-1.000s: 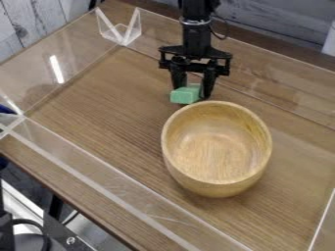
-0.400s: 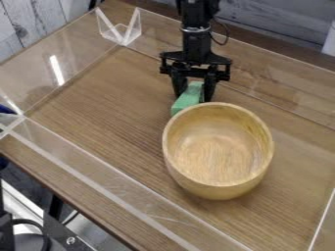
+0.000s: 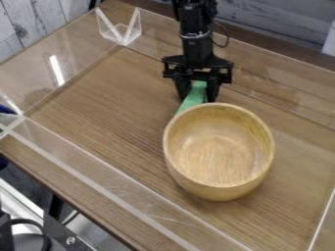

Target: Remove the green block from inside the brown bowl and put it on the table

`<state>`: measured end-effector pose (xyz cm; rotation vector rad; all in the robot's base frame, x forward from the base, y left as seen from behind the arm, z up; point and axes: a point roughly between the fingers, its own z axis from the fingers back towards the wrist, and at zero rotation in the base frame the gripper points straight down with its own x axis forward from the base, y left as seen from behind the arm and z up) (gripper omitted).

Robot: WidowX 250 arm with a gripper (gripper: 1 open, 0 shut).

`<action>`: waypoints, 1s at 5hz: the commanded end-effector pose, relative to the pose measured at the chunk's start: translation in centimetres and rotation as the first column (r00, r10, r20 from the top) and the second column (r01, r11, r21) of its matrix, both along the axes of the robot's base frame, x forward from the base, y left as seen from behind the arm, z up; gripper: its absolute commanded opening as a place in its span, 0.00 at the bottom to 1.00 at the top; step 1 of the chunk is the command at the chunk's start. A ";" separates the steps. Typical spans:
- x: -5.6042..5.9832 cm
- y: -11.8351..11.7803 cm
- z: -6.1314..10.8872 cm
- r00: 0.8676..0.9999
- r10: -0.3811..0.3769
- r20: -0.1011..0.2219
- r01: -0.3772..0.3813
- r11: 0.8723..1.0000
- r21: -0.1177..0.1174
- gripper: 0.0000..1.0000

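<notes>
Lower the green block [image 3: 195, 95] gently onto the table [image 3: 112, 110] beneath the gripper [image 3: 197, 90], clear of the bowl [image 3: 218, 149] just in front; its partly open fingers appear to hold the block.

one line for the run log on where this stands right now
gripper: at green block | block: outside brown bowl, beyond its far rim | bowl: upright, nothing inside | on table: unclear
</notes>
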<state>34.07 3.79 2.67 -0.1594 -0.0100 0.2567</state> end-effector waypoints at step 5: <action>-2.9 3.2 8.5 0.962 0.183 0.201 -0.184 0.983 -0.013 0.00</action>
